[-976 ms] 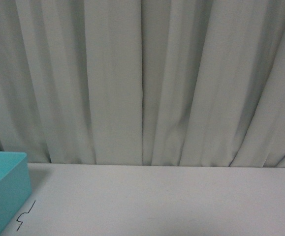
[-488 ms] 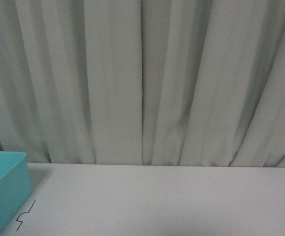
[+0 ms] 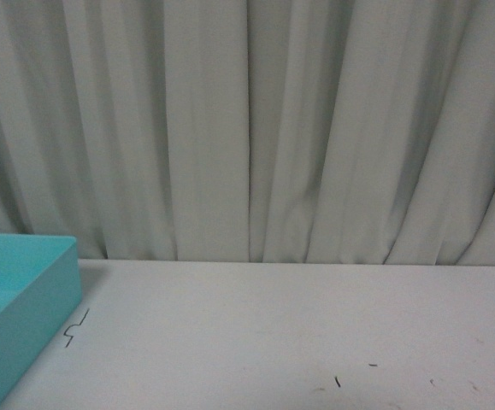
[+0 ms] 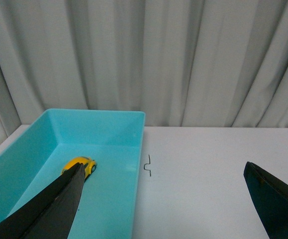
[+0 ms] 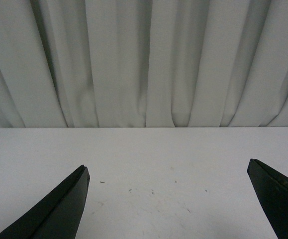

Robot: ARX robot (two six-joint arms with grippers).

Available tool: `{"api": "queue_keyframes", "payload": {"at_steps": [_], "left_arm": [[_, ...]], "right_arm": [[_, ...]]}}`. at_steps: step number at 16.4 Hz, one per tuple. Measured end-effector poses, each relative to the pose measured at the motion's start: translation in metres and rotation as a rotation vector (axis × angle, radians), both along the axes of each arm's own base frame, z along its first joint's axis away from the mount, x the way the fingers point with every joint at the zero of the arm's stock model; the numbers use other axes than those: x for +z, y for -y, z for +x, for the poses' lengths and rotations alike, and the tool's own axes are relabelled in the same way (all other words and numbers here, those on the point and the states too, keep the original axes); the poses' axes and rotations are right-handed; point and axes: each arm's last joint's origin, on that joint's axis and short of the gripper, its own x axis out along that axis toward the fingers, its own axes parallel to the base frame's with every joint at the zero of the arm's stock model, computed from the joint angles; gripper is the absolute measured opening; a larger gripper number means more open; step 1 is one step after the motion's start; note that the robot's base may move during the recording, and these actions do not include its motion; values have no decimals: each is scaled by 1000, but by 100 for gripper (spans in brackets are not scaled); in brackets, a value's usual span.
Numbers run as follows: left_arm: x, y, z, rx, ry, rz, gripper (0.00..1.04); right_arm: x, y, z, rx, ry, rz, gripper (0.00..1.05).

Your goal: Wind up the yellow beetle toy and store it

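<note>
The yellow beetle toy [image 4: 79, 167] sits inside the teal bin [image 4: 114, 117] on the bench [image 4: 223, 164]. Left end effector [image 4: 163, 199] and right end effector [image 5: 168, 199] both hang spread, empty. Storing looks done; retreat straight up, clear of the bin wall.

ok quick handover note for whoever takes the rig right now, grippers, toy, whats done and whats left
Left gripper: jaws open, empty, above the tray's right wall.
Right gripper: jaws open, empty, over bare white table.
Yellow beetle toy: resting on the floor of the turquoise tray, touched by neither gripper.
Done: the toy appears stored in the tray. Whether it was wound cannot be told from these views.
Left: likely nothing beyond confirming the winding and parking the arms.
</note>
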Motion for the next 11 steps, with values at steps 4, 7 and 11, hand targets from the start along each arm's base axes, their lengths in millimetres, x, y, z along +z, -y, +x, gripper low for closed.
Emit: {"api": "queue_keyframes", "payload": {"at_steps": [4,7,11], "left_arm": [[0,0,0,0,-2,0,98],[1,0,0,0,11,0,98],[0,0,0,0,4,0,98]], "right_arm": [[0,0,0,0,-3,0,98],[1,0,0,0,13,0,98],[0,0,0,0,3,0,98]]}}
